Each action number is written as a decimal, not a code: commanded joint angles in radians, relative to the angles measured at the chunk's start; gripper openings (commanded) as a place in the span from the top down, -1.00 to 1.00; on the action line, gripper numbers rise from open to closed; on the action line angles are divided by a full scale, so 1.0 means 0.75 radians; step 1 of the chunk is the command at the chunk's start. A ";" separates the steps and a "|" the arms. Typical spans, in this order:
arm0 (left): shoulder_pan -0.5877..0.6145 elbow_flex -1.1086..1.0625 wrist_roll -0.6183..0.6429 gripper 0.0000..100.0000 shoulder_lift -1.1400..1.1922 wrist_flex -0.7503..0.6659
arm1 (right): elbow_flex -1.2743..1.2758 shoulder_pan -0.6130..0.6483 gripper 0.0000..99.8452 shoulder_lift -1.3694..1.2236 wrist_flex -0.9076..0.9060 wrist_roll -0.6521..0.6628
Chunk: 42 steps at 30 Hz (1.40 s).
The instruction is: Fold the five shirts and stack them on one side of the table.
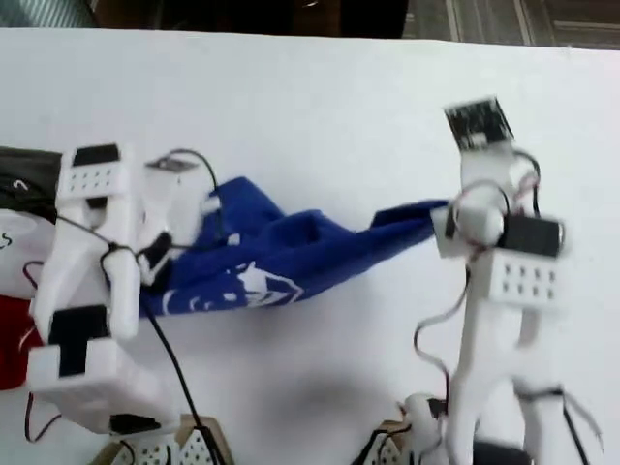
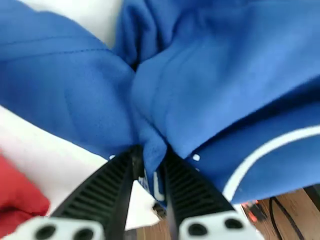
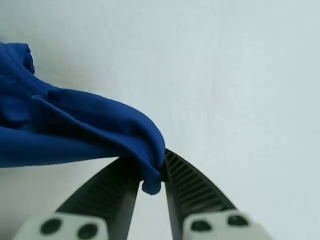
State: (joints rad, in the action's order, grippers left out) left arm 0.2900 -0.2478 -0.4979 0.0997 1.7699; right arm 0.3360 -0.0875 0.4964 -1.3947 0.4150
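A blue shirt (image 1: 281, 254) with white print hangs stretched between the two arms over the white table (image 1: 320, 107). My left gripper (image 1: 208, 218) is shut on a bunched fold of the blue shirt (image 2: 200, 90) at its left end; the black fingers (image 2: 107, 185) pinch the cloth. My right gripper (image 1: 441, 225) is shut on a corner of the blue shirt (image 3: 90, 125) at its right end, with the fingers (image 3: 187, 182) closed on the tip above the table.
A red garment (image 1: 15, 344), a white one (image 1: 15, 242) and a dark one (image 1: 29, 170) lie at the table's left edge behind the left arm. The red cloth (image 2: 17, 200) also lies beside the left gripper. Cables trail along the near edge.
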 commanded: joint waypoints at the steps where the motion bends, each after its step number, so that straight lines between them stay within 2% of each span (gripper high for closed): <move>1: 0.020 -0.150 -0.094 0.95 -0.123 0.023 | -0.327 0.054 0.96 -0.230 -0.163 -0.023; 6: 0.020 -0.208 -0.258 0.88 -0.127 0.027 | -0.458 0.064 0.96 -0.318 -0.379 0.057; 11: 0.020 -0.157 -0.340 0.47 -0.135 0.027 | -0.313 0.050 0.96 -0.132 -0.433 0.176; 16: 0.016 0.144 -0.338 0.51 -0.135 0.027 | 0.014 0.046 0.96 0.138 -0.425 0.213; 19: -0.043 0.249 -0.342 0.51 -0.123 0.025 | 0.176 0.044 0.96 0.271 -0.412 0.213; 22: -0.174 0.159 -0.350 0.51 -0.123 0.025 | 0.276 0.026 0.96 0.375 -0.402 0.213; 27: -0.397 -0.028 -0.542 0.52 -0.125 0.018 | 0.358 -0.101 0.96 0.455 -0.402 0.276; 35: -0.423 -0.048 -0.583 0.51 -0.121 -0.158 | 0.385 -0.328 0.96 0.467 -0.402 0.428; 42: -0.485 -0.136 -0.575 0.51 -0.002 -0.327 | 0.385 -0.332 0.96 0.467 -0.402 0.428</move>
State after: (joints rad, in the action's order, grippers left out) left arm -0.0491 -0.3245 -0.9291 0.0690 1.5735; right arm 0.6276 -0.3284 0.8155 -1.7077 0.7327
